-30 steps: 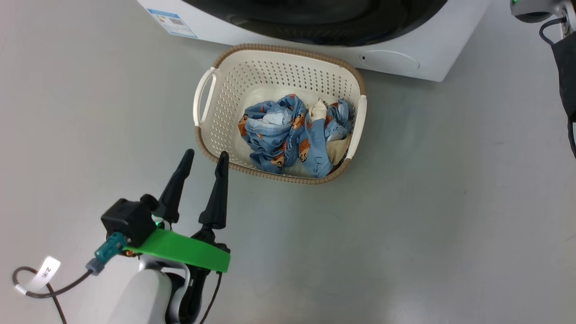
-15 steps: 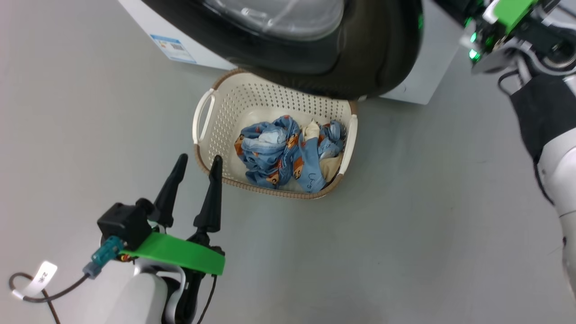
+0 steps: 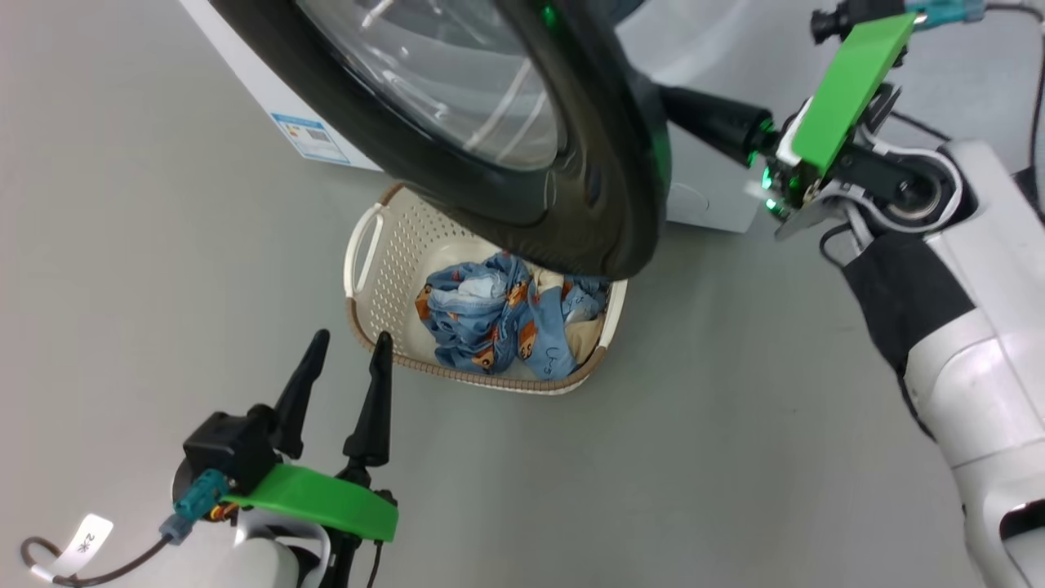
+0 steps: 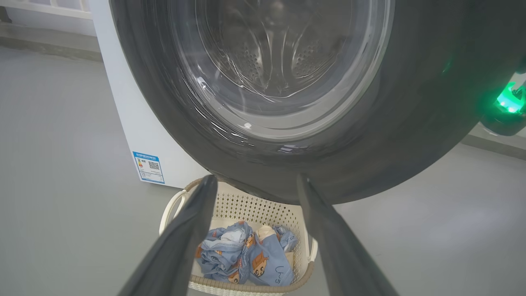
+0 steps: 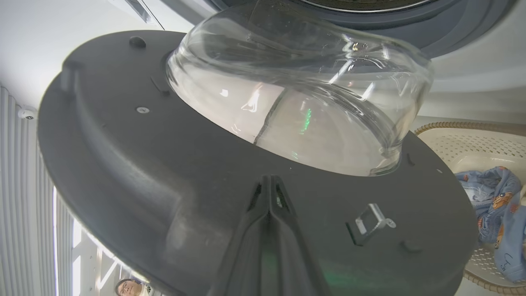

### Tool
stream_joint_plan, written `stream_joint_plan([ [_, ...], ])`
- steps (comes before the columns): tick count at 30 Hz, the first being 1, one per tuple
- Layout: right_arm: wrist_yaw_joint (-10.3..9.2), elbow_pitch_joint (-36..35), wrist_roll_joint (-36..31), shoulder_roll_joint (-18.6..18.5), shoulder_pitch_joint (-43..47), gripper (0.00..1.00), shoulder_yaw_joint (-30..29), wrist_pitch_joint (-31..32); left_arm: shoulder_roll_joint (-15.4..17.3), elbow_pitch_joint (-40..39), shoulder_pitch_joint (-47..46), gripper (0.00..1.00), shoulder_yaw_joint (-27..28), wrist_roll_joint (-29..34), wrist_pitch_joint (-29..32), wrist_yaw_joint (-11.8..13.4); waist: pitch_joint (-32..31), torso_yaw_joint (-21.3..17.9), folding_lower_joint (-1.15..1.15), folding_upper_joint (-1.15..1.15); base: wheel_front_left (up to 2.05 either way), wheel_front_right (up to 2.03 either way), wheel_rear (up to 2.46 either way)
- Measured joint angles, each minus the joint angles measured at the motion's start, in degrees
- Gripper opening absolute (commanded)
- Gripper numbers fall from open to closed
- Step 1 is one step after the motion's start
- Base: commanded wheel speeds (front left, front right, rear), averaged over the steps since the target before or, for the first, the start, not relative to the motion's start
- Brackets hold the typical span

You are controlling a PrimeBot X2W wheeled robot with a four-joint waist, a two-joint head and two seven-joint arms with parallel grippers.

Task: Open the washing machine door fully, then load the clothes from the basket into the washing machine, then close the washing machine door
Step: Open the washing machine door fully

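One washing machine door [image 3: 588, 188] [image 4: 411, 123] [image 5: 144, 164] is seen standing partly open, swung out from the front of the one washing machine [image 3: 718, 208] and hanging above the far part of the basket [image 3: 392, 269] [image 4: 246, 205] [image 5: 464, 144]. Its glossy outer face is turned toward the robot's left, and its glass bowl bulges back toward the drum opening. Being round, it has no long axis. One metal latch hook [image 5: 372, 224] is seen on its inner face.

The right gripper [image 3: 665, 94] [image 5: 269, 179] is pressed against that inner face, just beside the hook, its two fingers together and nothing between them.

One basket is set on the floor [image 3: 735, 425] against the machine's front, its long side lying roughly along that front, with a white handle at each end. The clothes [image 3: 482, 318] [image 4: 246, 259] [image 5: 493, 197] are heaped in one crumpled pile toward its right half; the separate garments cannot be counted.

The left gripper [image 3: 351, 336] [image 4: 255, 179] is held near the basket's near left corner, fingers spread apart and empty, pointing toward the machine.

The floor is smooth and grey. One blue energy label [image 3: 314, 139] [image 4: 148, 166] is fixed low on the machine's white front.
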Motion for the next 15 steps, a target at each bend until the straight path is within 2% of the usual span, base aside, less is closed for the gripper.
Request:
stream_joint_plan([
  [15, 0.0, -3.4, 1.0, 2.3, 7.3, 0.0, 1.2, 3.0, 0.0, 0.5, 3.6, 1.0, 1.3, 2.0, 0.0, 0.0, -4.6, 0.6, 0.0, 0.0, 0.0, 0.0, 0.0],
])
